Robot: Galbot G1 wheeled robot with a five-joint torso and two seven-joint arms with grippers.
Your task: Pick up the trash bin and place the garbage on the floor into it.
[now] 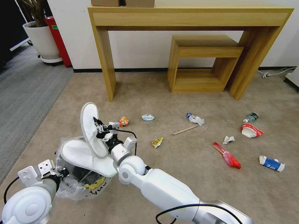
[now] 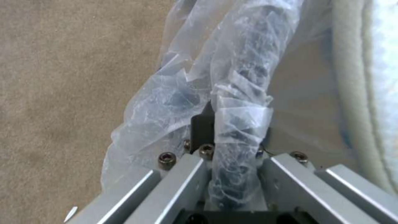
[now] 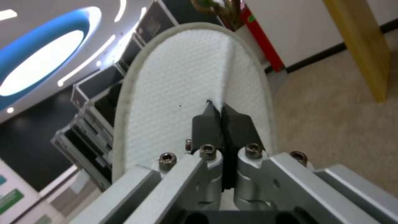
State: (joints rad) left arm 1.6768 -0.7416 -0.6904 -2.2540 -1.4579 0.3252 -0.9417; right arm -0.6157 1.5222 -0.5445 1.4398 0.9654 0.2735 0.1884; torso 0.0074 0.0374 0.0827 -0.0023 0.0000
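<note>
A: Where is the bin sitting right now?

B: The trash bin is hanging low on the robot's left, just above the floor. The left gripper is clamping its bag-wrapped rim, jaws pressed together on it. One white slipper is already lying across the opening.

A: And the right arm?

B: The right gripper is pinching the second slipper, jaws closed on its thin upper edge, holding it upright over the bin.

A: How is that slipper likely handling?

B: Light and floppy, I'm guessing; the cloth is bending easily, so a pinch at the edge is probably enough. The bag film looks slippery, so gripping the hard rim underneath seems wiser.
</note>
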